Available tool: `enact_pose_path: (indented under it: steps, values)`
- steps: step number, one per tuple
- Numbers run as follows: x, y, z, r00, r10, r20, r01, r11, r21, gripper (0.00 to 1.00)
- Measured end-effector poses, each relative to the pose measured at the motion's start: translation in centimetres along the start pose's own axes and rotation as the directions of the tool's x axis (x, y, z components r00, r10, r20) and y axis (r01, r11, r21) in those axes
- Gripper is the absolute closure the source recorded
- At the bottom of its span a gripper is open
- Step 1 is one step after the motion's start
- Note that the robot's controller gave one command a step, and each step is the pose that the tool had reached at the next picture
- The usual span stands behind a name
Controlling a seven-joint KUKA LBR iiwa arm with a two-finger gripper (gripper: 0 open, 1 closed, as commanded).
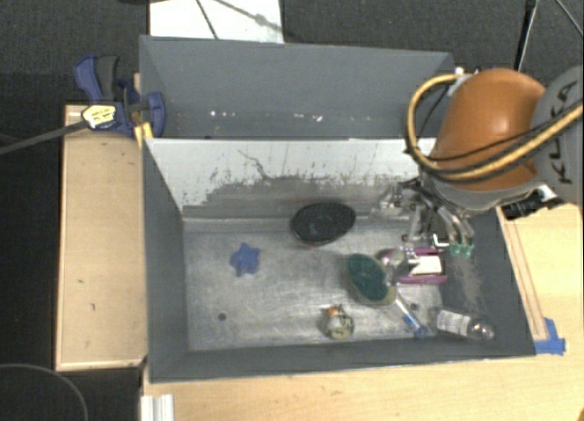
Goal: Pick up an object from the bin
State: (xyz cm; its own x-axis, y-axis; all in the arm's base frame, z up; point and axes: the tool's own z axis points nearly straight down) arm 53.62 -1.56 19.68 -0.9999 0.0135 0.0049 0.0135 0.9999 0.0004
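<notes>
My gripper [427,230] hangs low in the right part of the bin, under the arm's orange cover. Just below it lies a small white and magenta thing [423,268]; whether the gripper touches it I cannot tell. To the left of that rests a dark green oval thing [366,278]. A thin blue pen-like stick [411,318] lies below the gripper, near the front wall.
A black oval disc [321,223] lies by the back wall. A blue star [244,258] sits at the left. Near the front wall lie a small round metallic piece [338,322] and, in the right corner, a small clear tube [461,325].
</notes>
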Motion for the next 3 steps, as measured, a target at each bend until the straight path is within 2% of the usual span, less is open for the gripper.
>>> enact_pose_path:
  steps: [1, 2, 3]
  values:
    - [2.9, -2.6, 12.7, 1.0, 0.007, 0.017, -0.007, 1.0, 0.001, 0.0]
    - [2.7, -2.6, 12.2, 1.0, 0.004, 0.023, -0.004, 1.0, 0.001, 1.0]
    - [0.8, -2.2, -4.5, 1.0, 0.007, 0.017, -0.007, 1.0, 0.001, 1.0]
